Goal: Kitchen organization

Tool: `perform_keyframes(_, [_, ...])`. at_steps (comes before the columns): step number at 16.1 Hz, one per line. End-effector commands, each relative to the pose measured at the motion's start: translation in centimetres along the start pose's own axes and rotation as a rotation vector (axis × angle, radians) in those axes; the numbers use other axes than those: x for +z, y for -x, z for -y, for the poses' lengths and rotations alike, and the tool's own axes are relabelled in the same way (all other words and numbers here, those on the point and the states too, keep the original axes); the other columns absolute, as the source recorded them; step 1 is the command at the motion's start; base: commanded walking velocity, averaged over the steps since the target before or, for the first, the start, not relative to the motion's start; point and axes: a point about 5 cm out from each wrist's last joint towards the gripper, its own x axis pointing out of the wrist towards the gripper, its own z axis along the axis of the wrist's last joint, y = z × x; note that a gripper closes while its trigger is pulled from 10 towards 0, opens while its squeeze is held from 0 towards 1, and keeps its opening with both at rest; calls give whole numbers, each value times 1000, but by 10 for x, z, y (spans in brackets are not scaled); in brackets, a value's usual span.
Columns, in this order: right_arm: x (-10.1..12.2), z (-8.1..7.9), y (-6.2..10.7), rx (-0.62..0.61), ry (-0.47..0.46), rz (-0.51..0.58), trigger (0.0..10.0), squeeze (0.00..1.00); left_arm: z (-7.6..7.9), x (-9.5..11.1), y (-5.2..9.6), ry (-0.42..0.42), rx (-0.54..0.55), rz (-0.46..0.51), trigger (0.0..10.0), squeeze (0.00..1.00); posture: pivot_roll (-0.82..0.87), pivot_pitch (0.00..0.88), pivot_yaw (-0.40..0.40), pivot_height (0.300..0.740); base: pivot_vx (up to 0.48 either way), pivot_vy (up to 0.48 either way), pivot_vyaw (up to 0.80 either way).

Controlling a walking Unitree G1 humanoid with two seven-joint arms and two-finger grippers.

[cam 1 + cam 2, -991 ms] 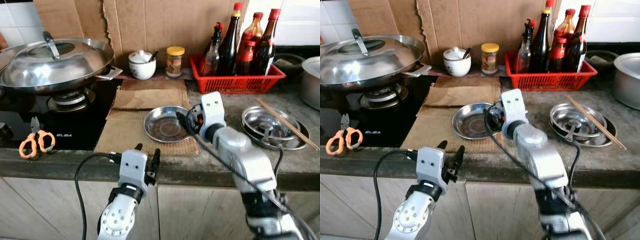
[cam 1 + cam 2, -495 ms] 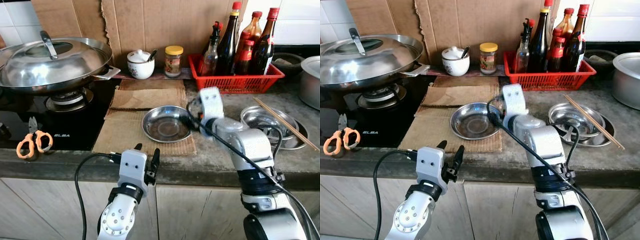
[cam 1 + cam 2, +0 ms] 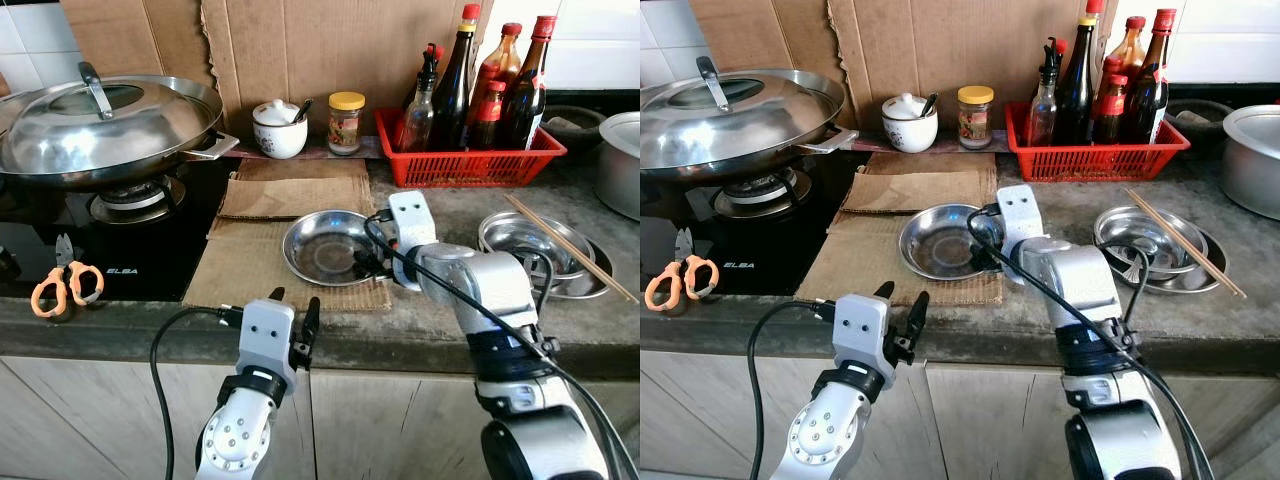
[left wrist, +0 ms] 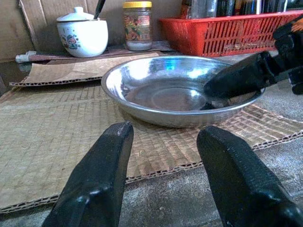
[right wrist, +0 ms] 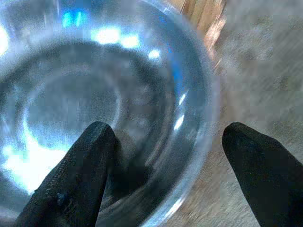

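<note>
Right claw [image 5: 163, 156] lowered, astride dish [image 3: 325, 247] rim.

text: "ELBA" | on: front edge of black stove [image 3: 150, 262] | other labels: unreadable

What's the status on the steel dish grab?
Right tool open, straddling steel dish rim, one finger inside. Left tool open, idle at counter edge. Dish flat on cardboard mat. Nothing in the way.
</note>
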Motion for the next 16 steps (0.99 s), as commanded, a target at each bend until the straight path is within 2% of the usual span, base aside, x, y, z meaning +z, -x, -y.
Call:
perform_keyframes(1, [0, -2, -1, 5, -6, -41, 10000, 0, 2, -1, 0, -2, -2, -2, 10000, 0, 74, 0, -44, 740, 0, 0, 0])
perform_keyframes(2, [-2, 0, -3, -8, -21, -57, 0, 0, 2, -1, 0, -2, -2, -2, 10000, 0, 76, 0, -49, 740, 0, 0, 0])
perform_keyframes(6, [-3, 6, -6, -40, -109, -72, 0, 0, 3, -1, 1, 0, 2, -2, 10000, 0, 76, 0, -56, 740, 0, 0, 0])
perform_keyframes(9, [-5, 9, -7, -60, -133, -72, 0, 0, 4, -1, 0, 5, 0, 2, 10000, 0, 75, 0, -57, 740, 0, 0, 0])
perform_keyframes(12, [-2, 11, -6, -71, -222, -28, 0, 0, 4, -1, 0, 3, -2, 2, 10000, 0, 73, 0, -55, 740, 0, 0, 0])
perform_keyframes(13, [1, 12, -6, -74, -292, 10, 0, 0, 4, -1, 0, 2, -2, 3, 10000, 0, 74, 0, -56, 740, 0, 0, 0])
perform_keyframes(14, [2, 13, -6, -83, -323, 28, 0, 0, 4, 0, -1, 2, -2, 5, 10000, 0, 73, 0, -55, 740, 0, 0, 0])
perform_keyframes(16, [8, 15, -5, -85, -409, 137, 0, 0, 3, 0, -2, 1, -1, 7, 10000, 0, 73, 0, -54, 740, 0, 0, 0])
